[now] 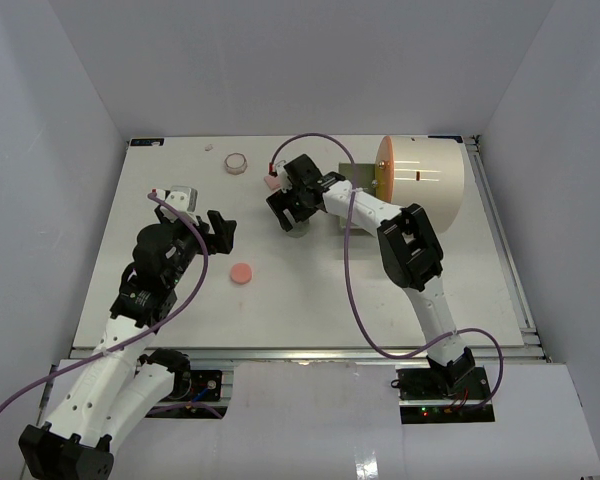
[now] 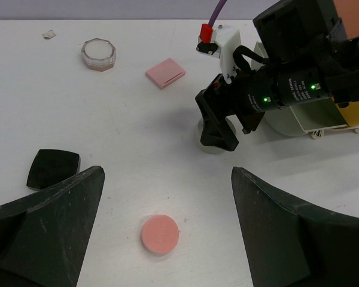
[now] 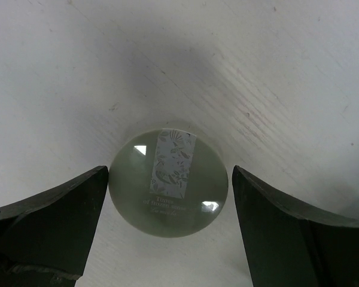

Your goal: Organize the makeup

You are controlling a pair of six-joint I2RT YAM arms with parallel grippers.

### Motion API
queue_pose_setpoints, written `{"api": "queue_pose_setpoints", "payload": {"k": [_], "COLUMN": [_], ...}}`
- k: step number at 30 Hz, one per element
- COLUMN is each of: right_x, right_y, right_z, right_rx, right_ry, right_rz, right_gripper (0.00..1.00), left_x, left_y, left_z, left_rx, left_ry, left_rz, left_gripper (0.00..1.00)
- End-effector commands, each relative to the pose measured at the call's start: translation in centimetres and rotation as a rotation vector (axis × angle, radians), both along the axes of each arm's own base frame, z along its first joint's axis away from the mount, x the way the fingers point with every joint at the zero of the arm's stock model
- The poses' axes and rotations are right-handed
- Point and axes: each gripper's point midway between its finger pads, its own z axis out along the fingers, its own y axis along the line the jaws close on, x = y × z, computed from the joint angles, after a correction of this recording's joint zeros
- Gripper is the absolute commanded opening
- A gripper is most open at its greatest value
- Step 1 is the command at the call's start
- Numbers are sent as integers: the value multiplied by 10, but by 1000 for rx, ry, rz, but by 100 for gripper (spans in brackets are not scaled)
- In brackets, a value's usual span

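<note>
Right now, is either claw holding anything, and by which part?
Nothing is held. The right claw stands open around the grey-green compact, which rests on the table; the left claw is open and empty.

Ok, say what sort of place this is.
Probably a robot lab test cell: white table boxed in by plain walls, left arm and right arm bolted at its near edge, makeup like a pink disc.

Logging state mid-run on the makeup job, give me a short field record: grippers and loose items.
left gripper: open, empty
right gripper: open, straddling the grey-green compact on the table
loose items: pink disc, pink pad, clear jar, black compact
case: cream drum case, far right
</note>
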Motion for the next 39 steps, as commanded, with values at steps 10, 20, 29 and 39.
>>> {"api": "queue_pose_setpoints", "payload": {"k": [10, 20, 29, 39], "right_x": [10, -3, 22, 50], "right_y": [1, -5, -63, -135], "right_z": [-5, 55, 146, 122], "right_rx": [-8, -4, -85, -223], "right_ry": [-45, -153, -385, -363], "right_rz": [8, 181, 146, 36], "right_gripper": [95, 18, 15, 40], "left_x": [2, 3, 3, 3], "left_y": [-1, 0, 0, -2], "left_z": [0, 0, -1, -3], "left_rx": [-1, 0, 0, 1], "left_ry": [-10, -10, -8, -1], "left_rz": [-3, 1, 0, -8], "left_gripper": [98, 98, 98, 98]}}
